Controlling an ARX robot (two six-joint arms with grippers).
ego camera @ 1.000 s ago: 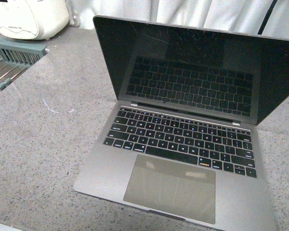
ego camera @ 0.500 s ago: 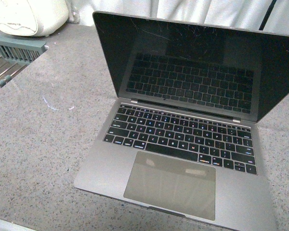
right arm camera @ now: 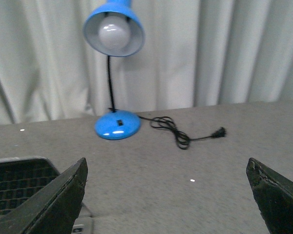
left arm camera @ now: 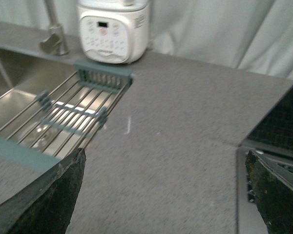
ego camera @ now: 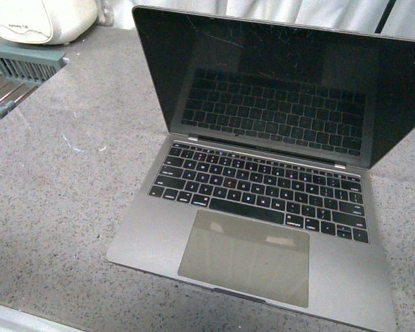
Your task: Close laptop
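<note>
The laptop (ego camera: 263, 207) stands open on the grey counter (ego camera: 62, 194), space-grey, with black keys, a large trackpad and a scratched black screen tilted back. Neither gripper shows in the front view. In the left wrist view my left gripper (left arm camera: 168, 168) is open and empty above bare counter, with the laptop's corner (left arm camera: 278, 141) beside one finger. In the right wrist view my right gripper (right arm camera: 167, 175) is open and empty over the counter, with the laptop's corner (right arm camera: 19, 180) beside one finger.
A white rice cooker (left arm camera: 112, 29) stands at the back left by a sink (left arm camera: 19, 112) with a wire rack (left arm camera: 73, 112) and tap (left arm camera: 53, 34). A blue desk lamp (right arm camera: 115, 58) with a loose black cord (right arm camera: 178, 134) stands beyond the laptop's right side. White curtains hang behind.
The laptop and counter sit slightly higher in the front view, so the camera has shifted a little. The lid's angle looks unchanged.
</note>
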